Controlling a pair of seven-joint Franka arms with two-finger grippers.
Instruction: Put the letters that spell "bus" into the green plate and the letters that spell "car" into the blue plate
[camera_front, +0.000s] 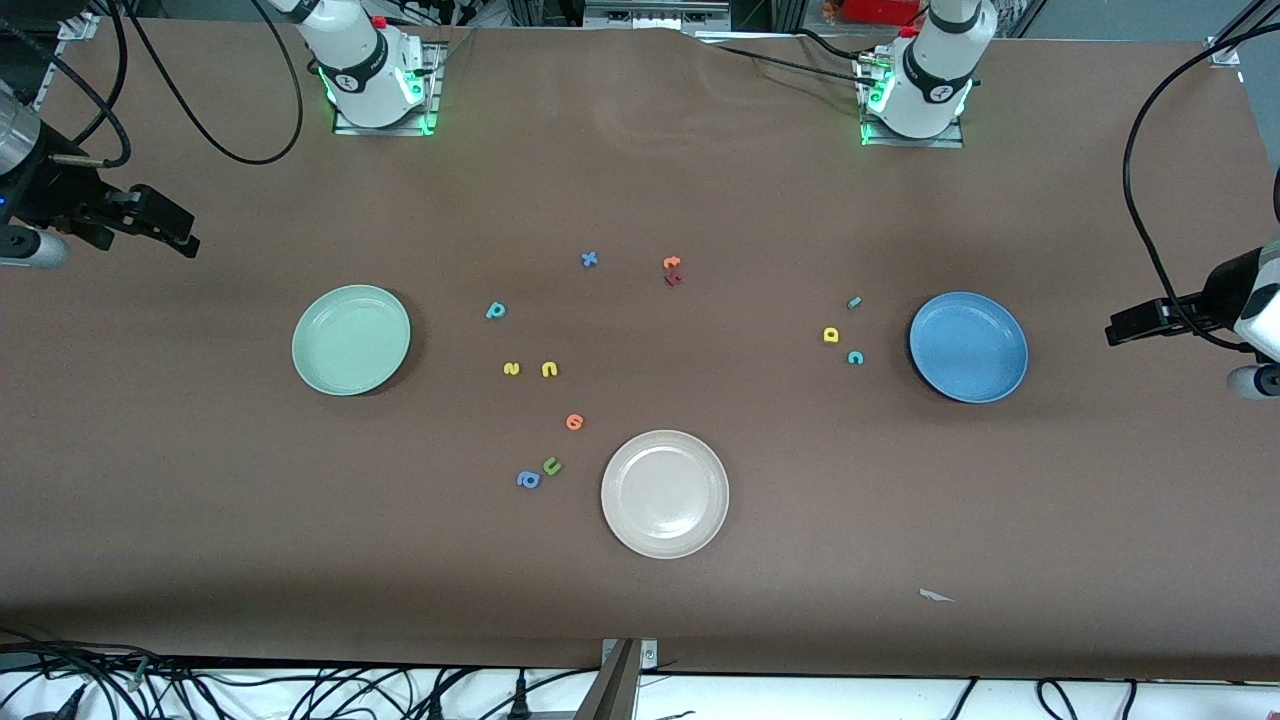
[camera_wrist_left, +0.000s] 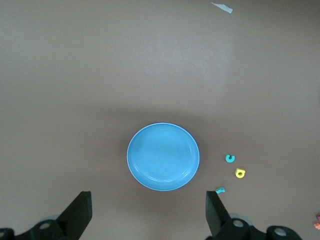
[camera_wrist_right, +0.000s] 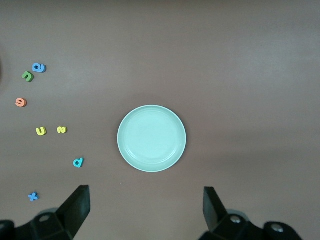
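**Both hands wait with jaws apart, all letters on the surface**

The left hand (camera_wrist_left: 147, 212) hangs released, holding nothing, high over the left arm's end of the surface (camera_front: 640, 600), just outside the blue plate (camera_front: 968, 347). The right hand (camera_wrist_right: 146, 210) waits the same way, released, over the right arm's end outside the green plate (camera_front: 351, 340). Both plates hold nothing.

The cyan b (camera_front: 495, 311), yellow s (camera_front: 511, 369) and yellow u (camera_front: 549, 369) lie between the green plate and the middle of the surface. The yellow a (camera_front: 831, 335), cyan c (camera_front: 855, 357) and dark-teal r (camera_front: 854, 302) lie close beside the blue plate. A cream plate (camera_front: 665, 493) sits nearer the front camera, with a green u (camera_front: 552, 465), a blue a (camera_front: 528, 480) and an orange letter (camera_front: 574, 422) near it.
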